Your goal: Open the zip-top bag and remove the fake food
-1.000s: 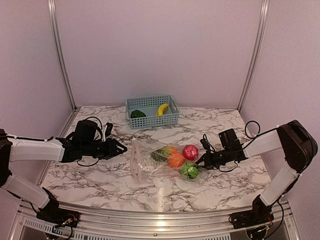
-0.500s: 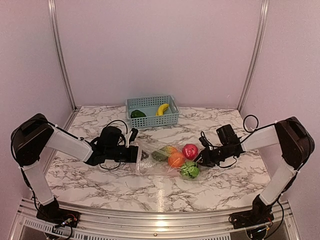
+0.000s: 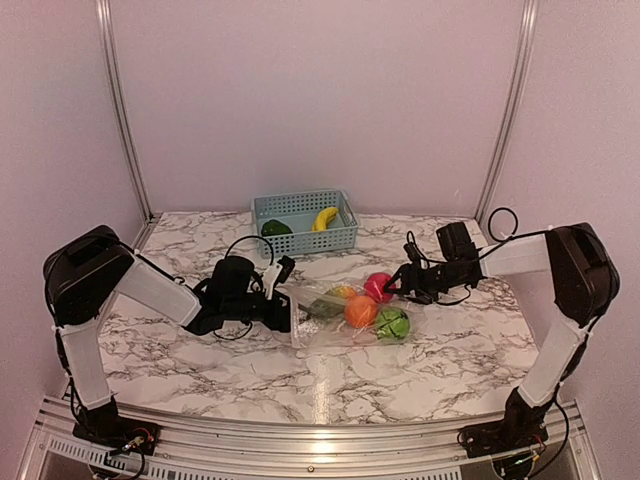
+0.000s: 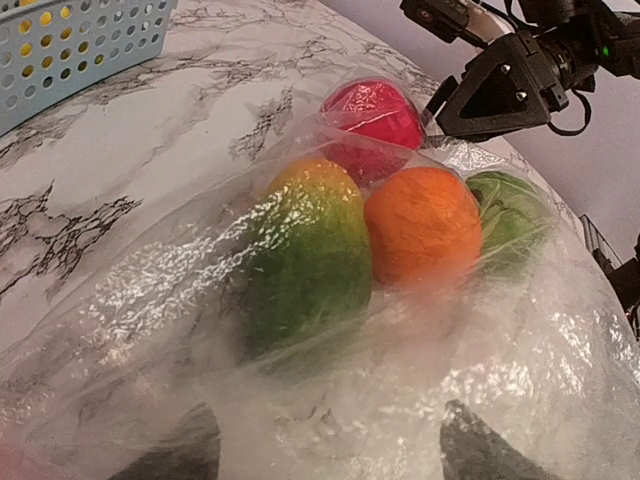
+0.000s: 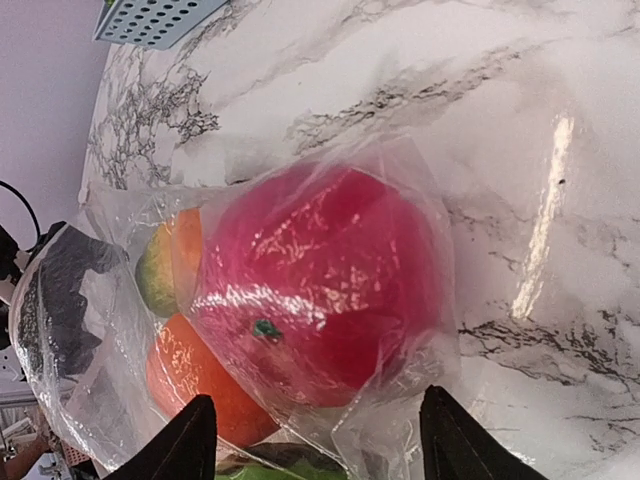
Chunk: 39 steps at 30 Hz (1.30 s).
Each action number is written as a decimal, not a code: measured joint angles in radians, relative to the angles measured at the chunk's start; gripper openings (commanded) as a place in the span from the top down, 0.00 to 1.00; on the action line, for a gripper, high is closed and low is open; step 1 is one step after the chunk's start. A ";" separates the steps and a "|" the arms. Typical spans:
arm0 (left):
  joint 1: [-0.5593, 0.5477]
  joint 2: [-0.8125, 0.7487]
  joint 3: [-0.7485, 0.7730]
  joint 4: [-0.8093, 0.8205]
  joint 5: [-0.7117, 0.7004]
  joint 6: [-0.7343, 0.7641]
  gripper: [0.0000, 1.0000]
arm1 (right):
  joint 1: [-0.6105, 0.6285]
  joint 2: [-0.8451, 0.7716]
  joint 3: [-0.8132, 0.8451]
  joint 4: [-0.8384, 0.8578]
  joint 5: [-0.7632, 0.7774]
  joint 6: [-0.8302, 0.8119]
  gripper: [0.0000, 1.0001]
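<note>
Both arms stretch low toward the zip-top bag (image 3: 330,330) on the surface (image 3: 200,370).
At its 9 o'clock the left fingers (image 4: 175,450), at 2 o'clock the right fingers (image 5: 180,445), both pairs spread apart.

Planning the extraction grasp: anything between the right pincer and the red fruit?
Yes. The clear film of the zip-top bag covers the red round fruit, so the open right pincer faces plastic, not fruit. Nothing else visible stands between them.

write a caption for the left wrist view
Red, orange and green fake food inside the clear zip-top bag, light blue basket behind
</note>
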 measured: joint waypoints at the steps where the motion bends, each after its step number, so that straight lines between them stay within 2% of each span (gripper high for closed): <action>1: -0.008 0.008 0.013 0.000 -0.003 0.023 0.23 | 0.000 0.011 0.013 -0.002 0.000 0.000 0.34; 13: -0.080 0.121 0.159 -0.032 -0.059 0.198 0.19 | -0.001 0.107 0.079 -0.040 -0.032 -0.039 0.41; 22: -0.090 0.200 0.306 -0.101 -0.130 0.265 0.06 | -0.002 0.139 0.120 -0.084 -0.049 -0.109 0.47; 24: -0.093 0.215 0.328 -0.113 -0.151 0.281 0.06 | -0.002 0.145 0.121 -0.096 -0.052 -0.121 0.50; 31: -0.102 0.282 0.446 -0.200 -0.200 0.337 0.21 | -0.003 0.171 0.151 -0.145 -0.055 -0.167 0.63; 36: -0.101 0.329 0.542 -0.279 -0.203 0.397 0.43 | -0.005 0.179 0.167 -0.178 -0.047 -0.198 0.80; 39: -0.097 0.332 0.548 -0.295 -0.198 0.420 0.56 | -0.009 0.183 0.172 -0.196 -0.045 -0.209 0.87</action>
